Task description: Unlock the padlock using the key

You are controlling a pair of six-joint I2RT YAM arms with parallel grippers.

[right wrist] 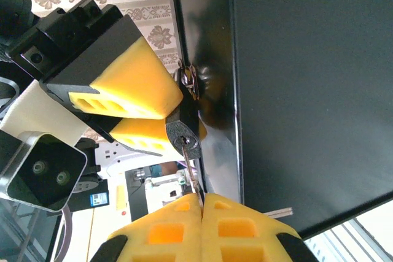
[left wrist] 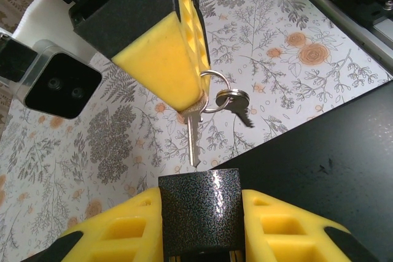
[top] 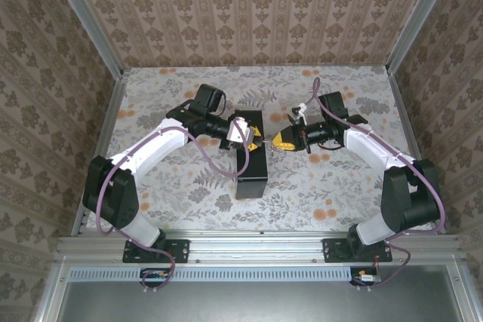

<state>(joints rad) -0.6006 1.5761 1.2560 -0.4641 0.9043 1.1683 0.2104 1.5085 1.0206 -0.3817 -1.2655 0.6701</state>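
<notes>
At the black box edge, left gripper is partly spread, clamped on the dark speckled padlock body. Right gripper is pressed together, pinching the key. Key tip sits at the keyway; can't tell if it's inserted.

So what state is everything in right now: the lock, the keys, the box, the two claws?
Padlock: gripped, hanging on the box, looks locked.
Key: gripped, tip at the keyhole, apparently not in.
Spare key: dangling from the ring.
Box: closed.
Left gripper: shut on the padlock.
Right gripper: shut on the key.
</notes>
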